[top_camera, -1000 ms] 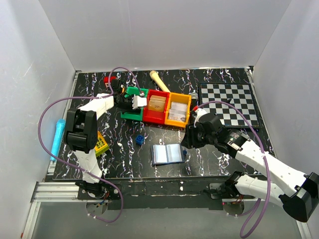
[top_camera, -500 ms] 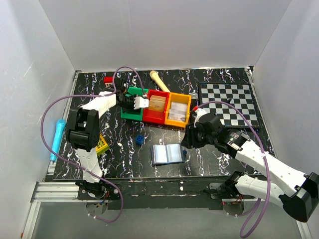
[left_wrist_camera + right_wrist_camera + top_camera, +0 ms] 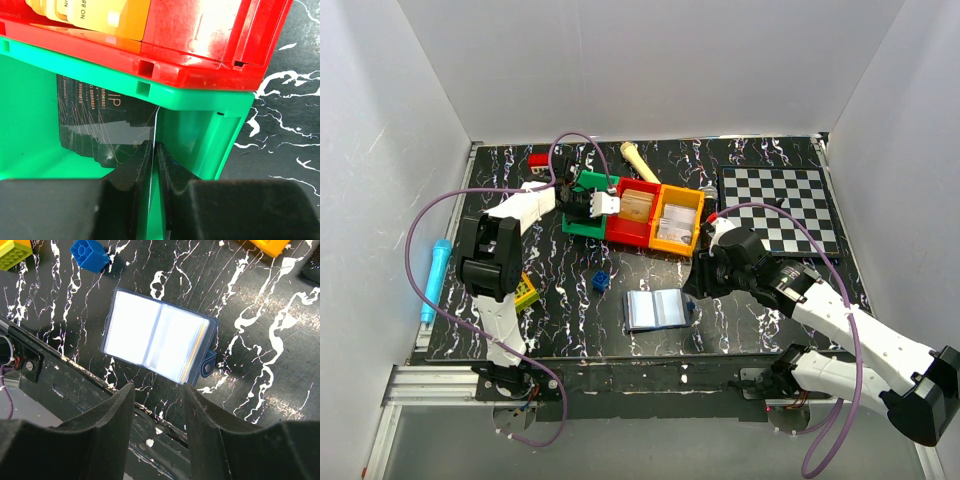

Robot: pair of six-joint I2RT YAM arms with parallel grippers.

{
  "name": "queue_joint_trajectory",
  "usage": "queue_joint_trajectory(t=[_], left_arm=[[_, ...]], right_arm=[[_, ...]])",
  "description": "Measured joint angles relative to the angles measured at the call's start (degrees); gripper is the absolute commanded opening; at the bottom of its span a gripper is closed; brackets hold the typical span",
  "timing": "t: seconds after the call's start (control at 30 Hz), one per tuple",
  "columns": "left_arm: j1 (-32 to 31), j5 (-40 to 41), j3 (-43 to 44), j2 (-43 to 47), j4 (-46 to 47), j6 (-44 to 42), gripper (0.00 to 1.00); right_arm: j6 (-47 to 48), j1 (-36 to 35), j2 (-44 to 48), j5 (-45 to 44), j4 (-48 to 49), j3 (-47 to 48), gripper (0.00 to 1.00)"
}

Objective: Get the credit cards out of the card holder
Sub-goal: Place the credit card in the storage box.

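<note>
The card holder [image 3: 658,309] lies open near the table's front edge, its light inside up and its snap tab to the right. It also shows in the right wrist view [image 3: 157,335]. My right gripper [image 3: 157,390] is open and empty, hovering above its near edge. In the top view the right gripper [image 3: 698,282] is just right of the holder. My left gripper [image 3: 154,147] is just opening, letting go of a thin card seen edge-on [image 3: 155,125], down in the green bin [image 3: 200,102]. Several black cards [image 3: 100,120] lie in that bin. In the top view the left gripper [image 3: 590,203] is in the green bin [image 3: 576,227].
A red bin [image 3: 630,236] with tan cards and an orange bin [image 3: 676,242] with cards adjoin the green one. A blue toy block [image 3: 601,280], a yellow-green block [image 3: 523,292], a light-blue pen [image 3: 433,280], a checkerboard [image 3: 780,205] and a cream peg [image 3: 638,162] lie around.
My left gripper has moved a little to the right with the card, in the green bin. The right arm and the card holder have not moved.
</note>
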State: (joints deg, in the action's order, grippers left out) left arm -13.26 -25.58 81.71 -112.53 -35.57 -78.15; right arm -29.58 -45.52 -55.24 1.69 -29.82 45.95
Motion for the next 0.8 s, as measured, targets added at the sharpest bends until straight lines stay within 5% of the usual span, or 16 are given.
queue_joint_trajectory(t=[0.23, 0.8], left_arm=[[-0.09, 0.50, 0.00, 0.00, 0.96, 0.85, 0.21], [-1.40, 2.47, 0.00, 0.00, 5.27, 3.17, 0.22]], right_arm=[[0.00, 0.00, 0.00, -0.02, 0.00, 0.00, 0.51], [0.00, 0.00, 0.00, -0.02, 0.00, 0.00, 0.51]])
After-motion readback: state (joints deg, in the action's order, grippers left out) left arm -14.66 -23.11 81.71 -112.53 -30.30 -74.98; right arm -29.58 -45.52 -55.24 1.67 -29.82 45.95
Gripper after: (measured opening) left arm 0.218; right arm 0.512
